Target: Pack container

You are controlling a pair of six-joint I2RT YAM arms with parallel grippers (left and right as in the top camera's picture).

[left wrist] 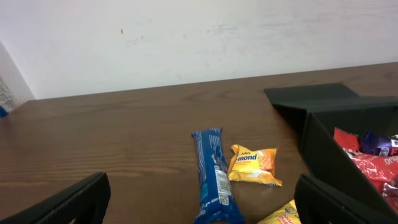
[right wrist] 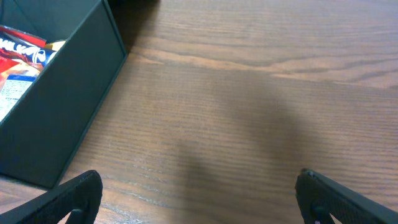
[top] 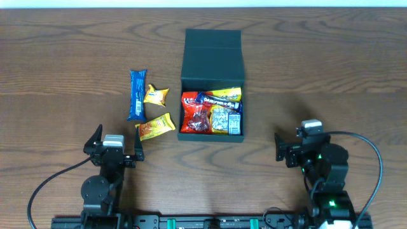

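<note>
The container, a dark teal-black square box with its flap lid open at the back, stands mid-table holding several snack packets. Left of it lie a long blue packet, a small yellow packet and an orange-yellow packet. My left gripper is open and empty near the front edge, below these packets. My right gripper is open and empty, front right of the box. The left wrist view shows the blue packet, the small yellow packet and the box wall. The right wrist view shows the box side.
The table is dark brown wood. Black cables run from both arm bases at the front edge. A pale wall stands behind the table's far edge.
</note>
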